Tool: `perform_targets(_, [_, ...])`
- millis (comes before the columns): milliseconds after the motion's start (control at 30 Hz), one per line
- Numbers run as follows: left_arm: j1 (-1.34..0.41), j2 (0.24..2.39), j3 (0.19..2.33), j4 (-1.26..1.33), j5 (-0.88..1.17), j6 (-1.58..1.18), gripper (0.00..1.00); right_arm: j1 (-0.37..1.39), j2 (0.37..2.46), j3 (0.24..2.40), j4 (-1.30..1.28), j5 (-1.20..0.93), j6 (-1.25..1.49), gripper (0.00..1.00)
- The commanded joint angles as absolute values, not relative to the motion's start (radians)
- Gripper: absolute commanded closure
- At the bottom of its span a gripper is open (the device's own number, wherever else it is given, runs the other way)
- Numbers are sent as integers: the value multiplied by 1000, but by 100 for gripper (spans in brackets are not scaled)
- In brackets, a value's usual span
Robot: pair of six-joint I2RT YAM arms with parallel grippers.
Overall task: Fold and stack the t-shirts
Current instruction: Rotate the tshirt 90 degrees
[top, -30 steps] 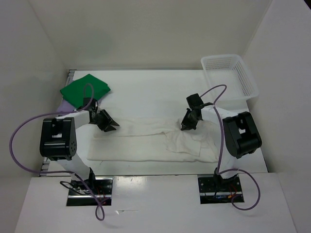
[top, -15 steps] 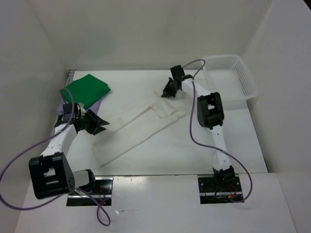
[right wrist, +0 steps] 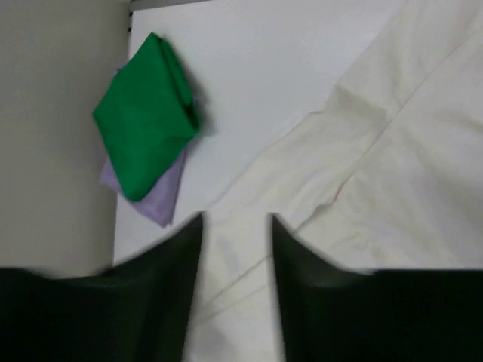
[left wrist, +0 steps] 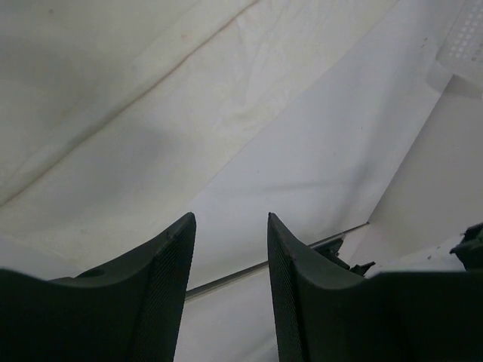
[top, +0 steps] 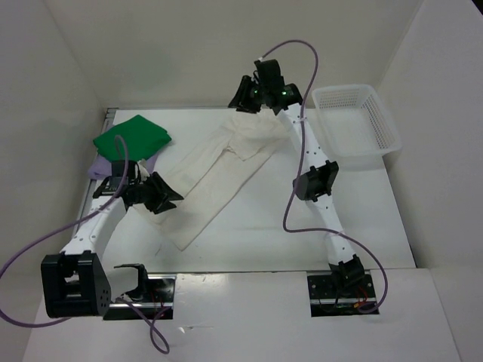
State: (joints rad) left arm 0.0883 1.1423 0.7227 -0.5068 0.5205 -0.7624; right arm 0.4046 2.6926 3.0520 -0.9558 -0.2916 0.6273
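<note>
Below the right claw (top: pixel 242 97), cream shirt (top: pixel 215 181) lying diagonal, left claw (top: pixel 169 197) alongside

Three t-shirts are in view: one green shirt (top: pixel 132 138), one lavender shirt (right wrist: pixel 155 196) and one cream-white shirt (top: pixel 219 177); two of the three sit as a folded pile, one lies spread out. There is one table (top: pixel 256 241) and one white mesh basket (top: pixel 355 121). Two arms count up as the left arm (top: pixel 90 230) and the right arm (top: pixel 313 162); two grippers likewise, the left gripper (top: pixel 169 197) and the right gripper (top: pixel 241 96); each gripper shows two fingers.
</note>
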Motion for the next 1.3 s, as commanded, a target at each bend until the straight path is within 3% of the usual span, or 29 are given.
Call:
perform_targets(0, [64, 1216, 817, -459, 545, -729, 50, 434, 2569, 3112, -1235, -270, 514, 76])
perform_targets(33, [64, 1260, 862, -459, 545, -716, 52, 446, 2556, 3097, -1256, -256, 514, 91])
perform_targets(67, [64, 1282, 888, -459, 534, -701, 61, 477, 2543, 3061, -1267, -247, 505, 99])
perform_targets(200, [101, 1350, 979, -468, 545, -670, 75, 500, 2381, 2998, -1267, -207, 505, 100])
perform_targets(333, [101, 1376, 989, -446, 557, -670, 76, 523, 2134, 2776, -1249, -106, 505, 100])
perform_targets(400, [101, 1376, 989, -423, 566, -670, 76, 557, 1914, 2578, -1160, -45, 532, 95])
perform_targets(433, [101, 1385, 989, -423, 566, -670, 73, 571, 1804, 2185, -1046, -58, 555, 82])
perform_targets(467, [101, 1385, 989, -423, 566, -670, 72, 571, 1687, 1954, -717, -119, 642, 73])
perform_targets(500, [101, 1385, 999, -413, 554, -670, 70, 571, 1581, 1743, -548, -190, 728, 64])
perform_targets(533, [101, 1385, 1012, -413, 554, -670, 68, 558, 1449, 1398, -406, -260, 817, 58])
perform_targets(633, [101, 1385, 1023, -413, 525, -670, 60, 612, 1501, 1153, -219, -376, 936, 57])
perform_targets(833, [101, 1394, 1023, -422, 494, -670, 56, 774, 1750, 1068, -62, -347, 951, 51])
perform_targets(933, [101, 1394, 1023, -422, 485, -661, 56, 817, 1862, 1081, -11, -345, 972, 45])
perform_targets(1133, [101, 1385, 1003, -411, 474, -661, 55, 828, 1982, 1127, 11, -296, 991, 43])
perform_targets(1267, [101, 1374, 985, -420, 451, -652, 55, 828, 2083, 1192, -13, -296, 1003, 73])
